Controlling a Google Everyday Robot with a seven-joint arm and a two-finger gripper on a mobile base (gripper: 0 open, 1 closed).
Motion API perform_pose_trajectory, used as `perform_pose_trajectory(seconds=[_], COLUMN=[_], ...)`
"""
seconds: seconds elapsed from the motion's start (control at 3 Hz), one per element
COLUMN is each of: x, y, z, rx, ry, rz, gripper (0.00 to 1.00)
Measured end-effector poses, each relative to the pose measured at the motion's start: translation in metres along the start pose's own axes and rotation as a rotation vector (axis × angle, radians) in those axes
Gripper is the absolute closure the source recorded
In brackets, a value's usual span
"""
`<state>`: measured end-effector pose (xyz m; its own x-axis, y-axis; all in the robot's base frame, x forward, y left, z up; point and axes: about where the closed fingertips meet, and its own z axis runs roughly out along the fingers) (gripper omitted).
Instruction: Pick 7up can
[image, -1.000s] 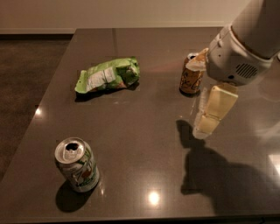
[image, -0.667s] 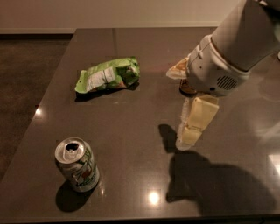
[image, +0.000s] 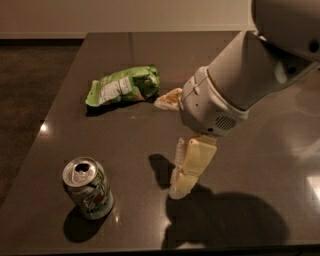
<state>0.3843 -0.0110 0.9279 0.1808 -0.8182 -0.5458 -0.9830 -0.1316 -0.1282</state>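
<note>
The one tool (image: 179, 190) hangs tip-down low over the middle of the bench (image: 125, 135), with its own shadow falling just beside it. It is a cream-coloured plastic piece, blocky, with a ribbed edge on one side. Though seen edge-on like this, it is wide apart. Nothing is in its grip.

Above it sits the single arm (image: 240, 75). This is a smooth pale-grey shell, conical, widening to a rounded wrist housing with a small patch of grille holes on its underside. At the far edge of that housing a pale tan pointed piece (image: 169, 98) shows. I cannot tell whether it belongs to the arm or lies on the bench.

There is one 7up can (image: 88, 189), standing upright near the front corner of the bench at the left of the view, well apart from the tool. It is a metal cylinder with a dull silver top and an opened mouth, and its label is white and green with a small red mark.

One green bag (image: 124, 86) lies flat farther back. It is crinkled glossy foil with a white printed panel facing up.

The bench is a dark, polished slab that reflects a few bright spots of light. Beyond it are a dark floor (image: 20, 100) and a pale wall (image: 125, 15).
</note>
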Motion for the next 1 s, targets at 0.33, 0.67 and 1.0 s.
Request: perform_pose_trajectory(seconds=[0.33,0.67,1.0], x=[-0.022,-0.044,-0.063], y=[0.010,0.019,0.026], z=[0.020,0.040,0.056], rx=[-0.020,-0.040,-0.059], ry=[-0.051,-0.089,-0.118], rz=[-0.016,-0.018,-0.021], gripper=[0.00,0.00,0.00])
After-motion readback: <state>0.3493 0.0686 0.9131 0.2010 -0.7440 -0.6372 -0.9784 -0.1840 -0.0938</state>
